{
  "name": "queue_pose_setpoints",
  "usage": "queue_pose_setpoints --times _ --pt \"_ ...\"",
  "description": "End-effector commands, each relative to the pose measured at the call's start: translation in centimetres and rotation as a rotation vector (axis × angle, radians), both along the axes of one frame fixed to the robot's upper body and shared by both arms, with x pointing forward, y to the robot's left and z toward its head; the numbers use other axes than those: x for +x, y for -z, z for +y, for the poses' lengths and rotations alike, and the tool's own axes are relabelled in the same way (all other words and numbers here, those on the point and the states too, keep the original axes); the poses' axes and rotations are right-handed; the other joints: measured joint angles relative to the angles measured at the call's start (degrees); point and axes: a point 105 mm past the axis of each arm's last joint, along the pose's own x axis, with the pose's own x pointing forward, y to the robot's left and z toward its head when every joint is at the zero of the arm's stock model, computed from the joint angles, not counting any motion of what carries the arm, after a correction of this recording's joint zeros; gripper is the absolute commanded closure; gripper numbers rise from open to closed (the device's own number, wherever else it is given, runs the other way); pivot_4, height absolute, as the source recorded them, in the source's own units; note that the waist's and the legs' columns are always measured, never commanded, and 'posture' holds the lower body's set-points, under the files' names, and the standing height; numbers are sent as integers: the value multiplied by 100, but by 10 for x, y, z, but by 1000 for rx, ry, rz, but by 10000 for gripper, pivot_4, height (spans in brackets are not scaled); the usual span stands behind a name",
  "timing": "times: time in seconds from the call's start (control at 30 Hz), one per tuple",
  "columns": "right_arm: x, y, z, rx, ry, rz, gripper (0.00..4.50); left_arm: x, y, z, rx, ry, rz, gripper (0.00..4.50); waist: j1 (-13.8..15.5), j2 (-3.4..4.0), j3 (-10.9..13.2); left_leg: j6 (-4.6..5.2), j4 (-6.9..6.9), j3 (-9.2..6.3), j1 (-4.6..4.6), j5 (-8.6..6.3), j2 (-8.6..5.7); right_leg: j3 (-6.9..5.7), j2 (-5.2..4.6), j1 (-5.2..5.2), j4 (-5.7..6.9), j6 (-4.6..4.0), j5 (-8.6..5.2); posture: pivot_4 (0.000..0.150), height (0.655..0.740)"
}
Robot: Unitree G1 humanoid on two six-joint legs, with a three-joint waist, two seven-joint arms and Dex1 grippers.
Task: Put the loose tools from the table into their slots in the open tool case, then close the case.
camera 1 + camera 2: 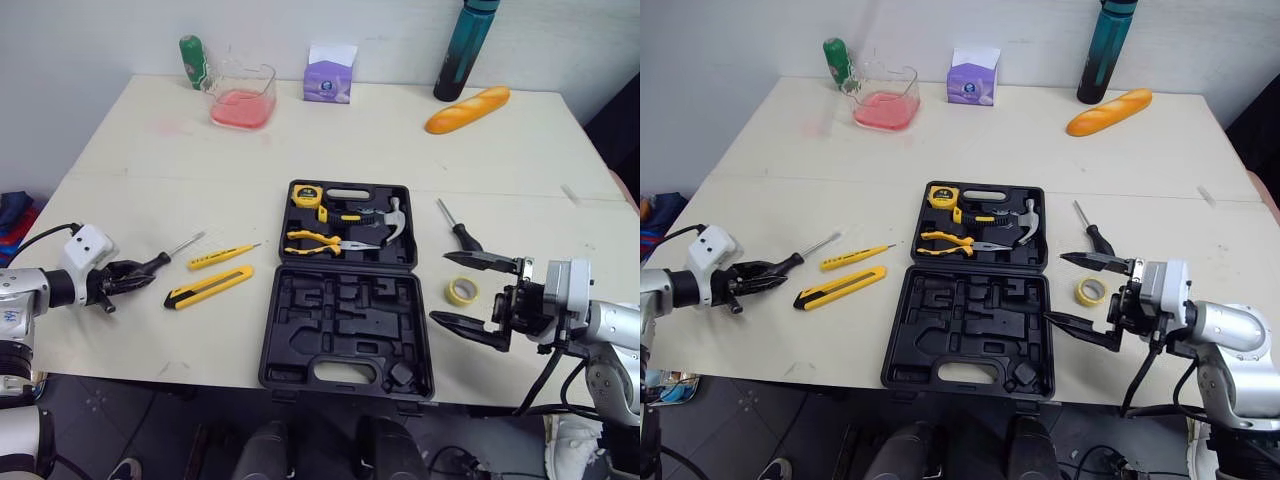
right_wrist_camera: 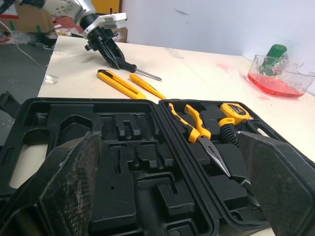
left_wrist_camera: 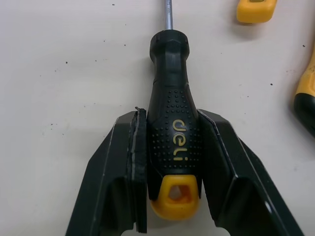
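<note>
While my left gripper [image 1: 128, 274] clamps the black screwdriver [image 3: 172, 113] by its handle, the shaft points forward and right toward the open tool case [image 1: 345, 330], well apart; my right gripper [image 1: 1054, 287] gapes wide, empty, beside the case's right edge.

tool case [image 1: 345, 330]: black throughout, slots included
screwdriver [image 3: 173, 128]: black handle, dotted grip pattern, yellow lettering, yellow butt cap, silver shaft
utility knife [image 1: 208, 286]: yellow, black edging
tester pen [image 1: 222, 256]: yellow
pliers [image 1: 320, 242]: yellow-and-black handles, grey nose
tape measure [image 1: 306, 195]: yellow
hammer [image 1: 392, 220]: silver head
tape roll [image 1: 462, 291]: yellow
second screwdriver [image 1: 458, 232]: black handle, silver shaft
table [image 1: 150, 170]: cream, faint pink smudge
container [image 1: 243, 98]: clear, red liquid
tissue box [image 1: 329, 80]: purple, white tissue
tall bottle [image 1: 463, 48]: teal
small bottle [image 1: 192, 60]: green
bread [image 1: 467, 108]: golden orange
</note>
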Motion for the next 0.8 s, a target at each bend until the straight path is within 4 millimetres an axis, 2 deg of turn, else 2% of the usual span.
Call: queue_pose_setpoints --times 0.03,0.13,0.2,0.3,0.47,0.53,0.57,0.67,0.77,0.8 --pt "-4 -6 4 -17 -18 -15 0 -6 2 11 36 -28 15 34912 -3 0 0 0 0 0 0 0 0 0 0 0 0 0 0 1500 7400" --pt "-5 -6 5 -18 -29 -3 0 -8 -2 15 47 -31 -6 34912 -10 0 0 0 0 1 1 0 2 0 1 0 1 0 0 1500 7400" --pt "-3 -14 7 29 -19 -1 0 -10 -11 18 56 -23 -40 34912 -22 0 0 0 0 1 1 0 2 0 0 0 0 0 0 1500 7400" --pt "-4 -15 8 19 -30 2 0 -12 -21 17 71 6 -88 34912 -46 -1 0 0 -1 5 -1 0 5 -1 1 -4 -1 0 0 1500 7400" --pt "-4 -17 5 -33 -29 -10 0 -18 -56 3 69 97 -257 34912 5 -4 0 2 2 4 -7 -1 3 -1 -1 -5 -5 1 1 1500 7400" --pt "-5 -23 5 -13 -32 3 0 -23 -72 -8 61 145 -300 34912 10 -6 -1 4 2 0 -9 -2 1 -1 -5 -5 -7 2 1 1500 7400" --pt "-6 -27 7 4 -41 21 0 -26 -80 -21 37 186 -323 34912 12 -7 -1 4 2 -3 -10 -2 1 -2 -5 -3 -8 1 1 1500 7400" --pt "-8 -32 9 32 -48 58 0 -32 -89 -44 -7 245 -331 34912 10 -6 -1 3 1 -8 -11 -2 2 -3 -5 -1 -11 2 1 1500 7400" --pt "-5 -37 8 32 -23 83 0 -35 -95 -93 -3 402 -307 34912 15 -6 0 3 1 -7 -9 -2 1 -3 -5 0 -9 2 1 1500 7400" --pt "1 -38 2 35 29 104 0 -32 -94 -107 20 434 -302 34912 25 -6 0 3 2 -8 -9 -2 0 -2 -5 2 -10 2 1 1500 7400"
